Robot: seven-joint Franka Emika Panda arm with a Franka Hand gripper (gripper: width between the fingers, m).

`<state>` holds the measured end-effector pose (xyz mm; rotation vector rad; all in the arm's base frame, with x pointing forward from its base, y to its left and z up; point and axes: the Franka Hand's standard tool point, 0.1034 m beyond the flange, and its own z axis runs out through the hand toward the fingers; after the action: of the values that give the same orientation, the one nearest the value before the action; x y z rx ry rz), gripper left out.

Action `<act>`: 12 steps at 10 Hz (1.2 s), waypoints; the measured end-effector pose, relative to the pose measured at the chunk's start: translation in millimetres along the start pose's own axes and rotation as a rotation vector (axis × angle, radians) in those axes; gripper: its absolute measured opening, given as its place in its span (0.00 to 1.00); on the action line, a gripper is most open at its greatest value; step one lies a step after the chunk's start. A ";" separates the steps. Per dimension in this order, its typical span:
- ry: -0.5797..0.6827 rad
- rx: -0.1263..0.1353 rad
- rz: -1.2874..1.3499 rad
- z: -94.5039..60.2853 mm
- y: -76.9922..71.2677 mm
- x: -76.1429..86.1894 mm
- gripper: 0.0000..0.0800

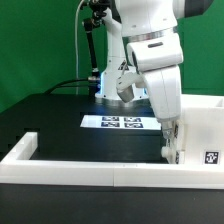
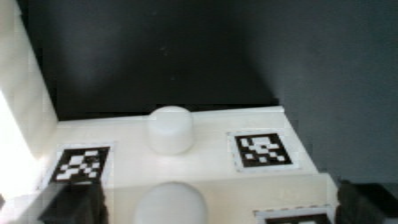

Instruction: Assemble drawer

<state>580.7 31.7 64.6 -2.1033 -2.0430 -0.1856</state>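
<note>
In the exterior view my gripper point(image 1: 172, 147) hangs low over the table's front right, just left of the tall white drawer casing point(image 1: 205, 125), which shows a square tag point(image 1: 210, 157). The wrist view looks down on white tray parts point(image 2: 199, 165). One rounded knob point(image 2: 169, 128) stands between two square tags point(image 2: 263, 150). A second knob point(image 2: 173, 200) lies nearer, between my dark fingers point(image 2: 54, 205). My gripper point(image 2: 210, 205) is open, with its jaws standing wide on either side of that nearer white part. I cannot tell whether they touch it.
A low white wall point(image 1: 100, 170) edges the black table along the front and the exterior view's left. The marker board point(image 1: 122, 122) lies flat mid-table behind my arm. A dark stand with cables point(image 1: 92, 40) rises at the back against the green backdrop.
</note>
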 end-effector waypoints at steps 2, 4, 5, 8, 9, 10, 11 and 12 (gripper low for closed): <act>0.000 0.013 0.002 0.5 -2.5 -4.9 0.81; 0.001 0.014 0.010 0.7 -3.4 -8.1 0.81; 0.001 0.014 0.010 0.8 -3.5 -8.1 0.81; 0.003 0.009 -0.078 -2.5 -1.6 -15.0 0.81; 0.004 0.002 -0.082 -5.5 2.3 -11.8 0.81; 0.005 -0.001 -0.078 -6.8 4.6 -6.8 0.81; 0.007 -0.006 -0.067 -5.2 4.7 0.6 0.81; 0.008 -0.009 -0.053 -3.7 5.1 5.2 0.81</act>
<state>586.2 35.8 69.1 -2.0519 -2.0983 -0.2113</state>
